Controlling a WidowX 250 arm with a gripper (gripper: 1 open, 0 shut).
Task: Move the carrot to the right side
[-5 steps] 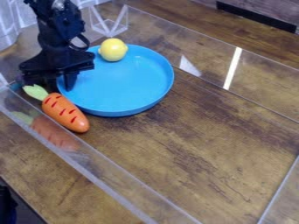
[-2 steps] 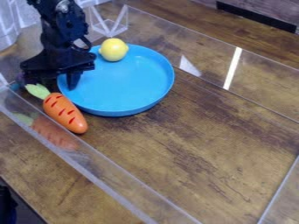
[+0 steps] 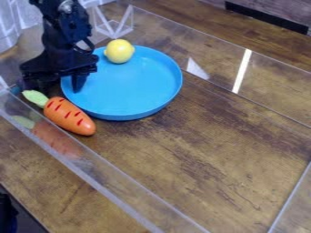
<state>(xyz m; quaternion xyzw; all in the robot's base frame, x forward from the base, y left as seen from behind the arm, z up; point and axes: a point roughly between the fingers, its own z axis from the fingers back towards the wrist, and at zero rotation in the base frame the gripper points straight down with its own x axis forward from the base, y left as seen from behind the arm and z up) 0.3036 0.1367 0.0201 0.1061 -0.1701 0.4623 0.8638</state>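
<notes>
The orange carrot (image 3: 71, 116) with its green top (image 3: 35, 96) lies on the wooden table, just off the lower-left rim of the blue plate (image 3: 145, 96). Its tip points toward the lower right. My black gripper (image 3: 55, 80) hangs just above and behind the carrot's leafy end, over the plate's left edge. Its jaws stand apart, tilted downward, and I see nothing between them. Whether a fingertip touches the green top I cannot tell.
A yellow round fruit (image 3: 118, 51) rests on the plate's far rim, right of the gripper. A clear plastic wall (image 3: 73, 164) runs along the table's near-left edge, close to the carrot. Bare wood (image 3: 231, 136) stretches to the right of the plate.
The jaws have spread slightly wider. The carrot has shifted only a touch, and the arm has stayed in place.
</notes>
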